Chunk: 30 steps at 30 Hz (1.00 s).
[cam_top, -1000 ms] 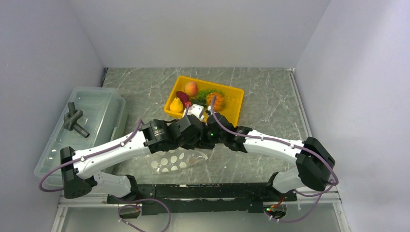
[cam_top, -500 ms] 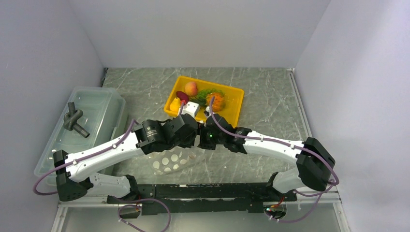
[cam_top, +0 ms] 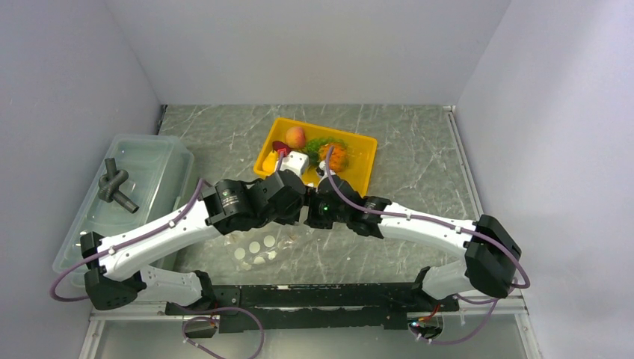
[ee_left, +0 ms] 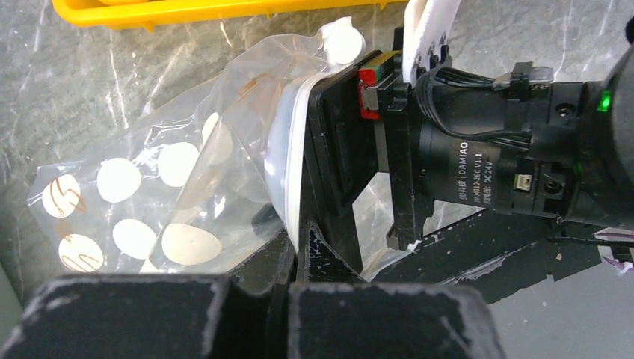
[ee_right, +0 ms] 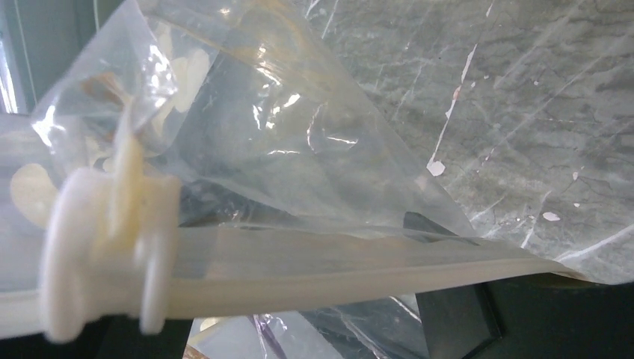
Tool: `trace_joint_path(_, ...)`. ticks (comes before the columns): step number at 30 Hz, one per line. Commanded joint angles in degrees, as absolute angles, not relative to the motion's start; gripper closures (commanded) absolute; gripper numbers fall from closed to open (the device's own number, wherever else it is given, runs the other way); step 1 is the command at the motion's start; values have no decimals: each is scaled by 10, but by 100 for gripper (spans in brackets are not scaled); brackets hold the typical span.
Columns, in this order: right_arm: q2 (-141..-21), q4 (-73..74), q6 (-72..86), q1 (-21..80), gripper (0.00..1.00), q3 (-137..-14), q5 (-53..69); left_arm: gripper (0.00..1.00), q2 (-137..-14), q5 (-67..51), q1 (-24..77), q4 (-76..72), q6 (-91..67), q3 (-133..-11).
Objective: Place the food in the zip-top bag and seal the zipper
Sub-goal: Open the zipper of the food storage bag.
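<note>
Bag (cam_top: pixel 256 247): clear, crinkly plastic printed with round white dots; some dots carry thin brown squiggles in the left wrist view. It lies on the grey marbled desk (cam_top: pixel 419 157), just on the near side of the yellow tray (cam_top: pixel 364 168), under the spot where the two arms meet. The body spreads toward the desk's near edge. The mouth end is raised off the desk, up at the pincers.

Zipper (ee_left: pixel 294 179): narrow whitish strip along the mouth edge. From the left wrist it curves down into the left pincer (ee_left: pixel 293 258), whose fingers are closed tight on the bag at that edge. From the right wrist the strip crosses the view nearly level, with a chunky white slider (ee_right: pixel 105 254) on it, blurred by closeness.

Right pincer (cam_top: pixel 309 212): fingers spread wide, nothing clamped between them. The strip passes in front of them; whether a finger touches it cannot be told. It faces the left pincer, almost nose to nose.

Food, all in the tray:
- peach-coloured round fruit (cam_top: pixel 295 137) at the far side
- orange pineapple (cam_top: pixel 336 158) with green crown
- green bunch (cam_top: pixel 320 143) between those two
- dark red piece (cam_top: pixel 279 146), partly hidden behind the left wrist

Left of the arms: translucent lidded bin (cam_top: pixel 149 168), with a dark grey knotted pipe piece (cam_top: pixel 114 187) on its lid
</note>
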<state>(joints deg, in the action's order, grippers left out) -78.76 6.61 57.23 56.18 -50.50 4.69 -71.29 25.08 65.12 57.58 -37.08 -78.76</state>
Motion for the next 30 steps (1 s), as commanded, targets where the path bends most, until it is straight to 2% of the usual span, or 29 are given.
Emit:
trace_joint_path(1,-775,115,559,559,0,-532,14,100,-708,282,654,593,-365,-791)
trace_joint_path(17,-727,158,533,560,1,-588,5,100,-714,290,654,584,-368,-743)
trace_joint_path(30,-710,192,475,560,1,-635,48,100,-721,284,654,571,-366,-732)
